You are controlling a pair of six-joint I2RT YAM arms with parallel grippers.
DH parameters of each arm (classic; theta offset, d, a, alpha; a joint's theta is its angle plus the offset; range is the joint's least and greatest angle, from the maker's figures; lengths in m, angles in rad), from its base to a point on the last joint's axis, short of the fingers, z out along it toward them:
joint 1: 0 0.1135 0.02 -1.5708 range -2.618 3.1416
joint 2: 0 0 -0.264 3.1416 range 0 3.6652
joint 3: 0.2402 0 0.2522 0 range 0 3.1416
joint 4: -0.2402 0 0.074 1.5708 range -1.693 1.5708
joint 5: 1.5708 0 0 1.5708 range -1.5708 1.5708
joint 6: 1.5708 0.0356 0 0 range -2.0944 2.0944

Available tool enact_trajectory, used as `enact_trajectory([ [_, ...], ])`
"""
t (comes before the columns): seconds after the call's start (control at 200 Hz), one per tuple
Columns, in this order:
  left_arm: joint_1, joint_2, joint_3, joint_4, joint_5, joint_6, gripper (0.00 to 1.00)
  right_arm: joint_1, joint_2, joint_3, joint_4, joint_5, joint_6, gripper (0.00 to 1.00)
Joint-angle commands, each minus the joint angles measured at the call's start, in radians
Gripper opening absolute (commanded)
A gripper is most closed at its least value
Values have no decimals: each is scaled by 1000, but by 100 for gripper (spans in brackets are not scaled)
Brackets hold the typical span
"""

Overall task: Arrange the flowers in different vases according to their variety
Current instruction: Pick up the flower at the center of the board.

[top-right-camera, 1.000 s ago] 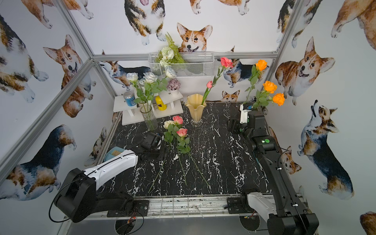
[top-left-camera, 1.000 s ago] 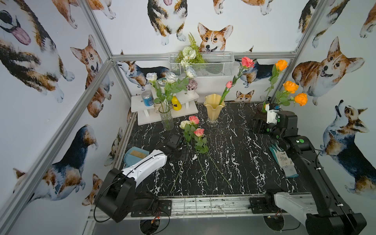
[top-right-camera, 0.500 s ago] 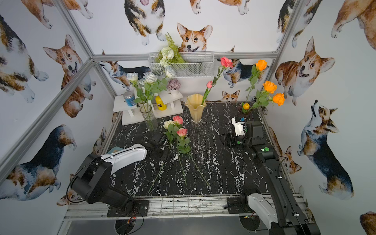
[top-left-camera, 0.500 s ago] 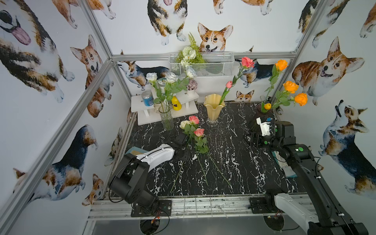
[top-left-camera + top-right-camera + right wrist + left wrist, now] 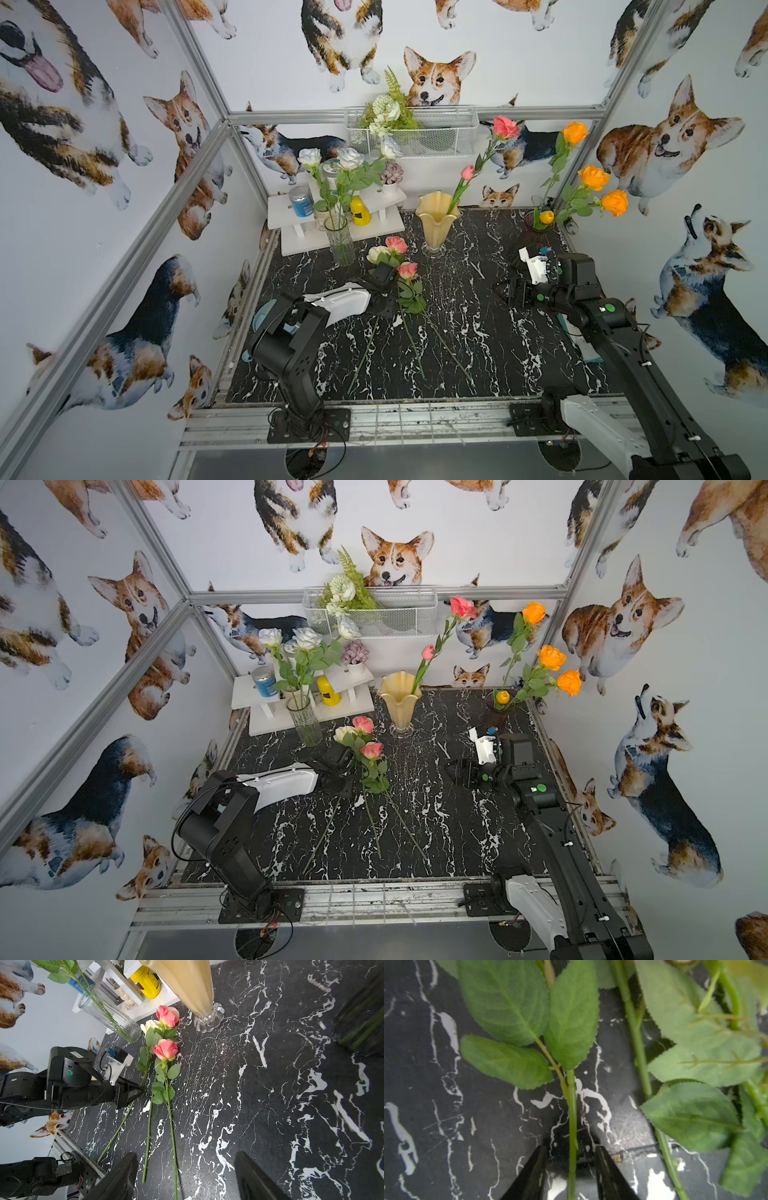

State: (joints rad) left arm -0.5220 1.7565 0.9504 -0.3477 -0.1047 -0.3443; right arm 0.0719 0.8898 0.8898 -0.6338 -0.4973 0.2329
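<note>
On the counter [image 5: 478, 332], your left claw [image 5: 571, 1148] straddles the cream rose stem [image 5: 572, 1105] narrowly, unpinched; pink-rose leaves [image 5: 412, 301] at 3 o'clock may snag.

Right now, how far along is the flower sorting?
Done: white roses in the clear vase, pink flowers in the yellow vase, orange ones in the purple vase.
In hand: left gripper straddles a stem on the table, likely the cream rose; jaws not yet touching.
Left: that rose, two pink roses.
Idle: right gripper, open, empty.
</note>
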Motion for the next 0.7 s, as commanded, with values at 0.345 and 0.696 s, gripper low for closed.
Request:
enact_trajectory([
  [0.345,4,64,-23,-108,37,8,0,3,1,-24,32,-20,18,78],
  [0.696,2,-156,-53,-93,-64,-7,0,6,-9,-82,81,-61,42,78],
])
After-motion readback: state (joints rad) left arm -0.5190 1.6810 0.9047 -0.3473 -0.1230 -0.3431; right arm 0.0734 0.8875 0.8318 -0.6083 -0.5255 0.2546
